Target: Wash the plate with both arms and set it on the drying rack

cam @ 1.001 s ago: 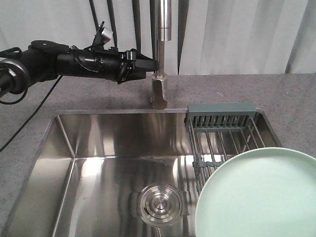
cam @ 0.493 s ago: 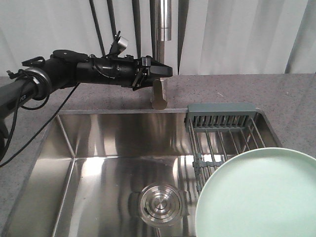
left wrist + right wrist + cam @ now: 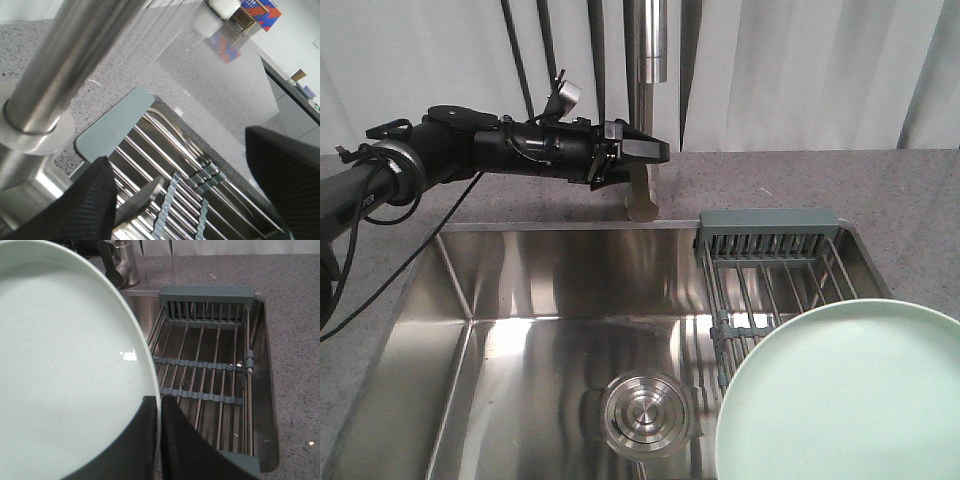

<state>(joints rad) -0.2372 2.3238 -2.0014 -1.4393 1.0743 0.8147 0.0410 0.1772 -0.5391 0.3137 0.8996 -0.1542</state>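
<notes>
Pinching the rim of the round pale mint-green plate between its two black fingers, the right hand is closed on it. It holds the plate at the near right of the scene, over the right side of the stainless steel sink and the near left part of the flat drying rack of parallel steel rods; whether plate and rods touch I cannot tell. The rods run near to far, with the slotted grey-green bar at the far end, so the right hand is much the nearer to the rack. Far across the sink, the left hand reaches in from the left, fingers spread and holding nothing, just beside the upright polished steel faucet column; its wrist view shows the column off to one side of the fingers, not between them. From that hand the plate lies to the near right, well apart, with the round steel drain just left of the plate. No water is running, so washing looks not yet begun; the likely next move is the left hand working the faucet while the right carries the plate leftward.
</notes>
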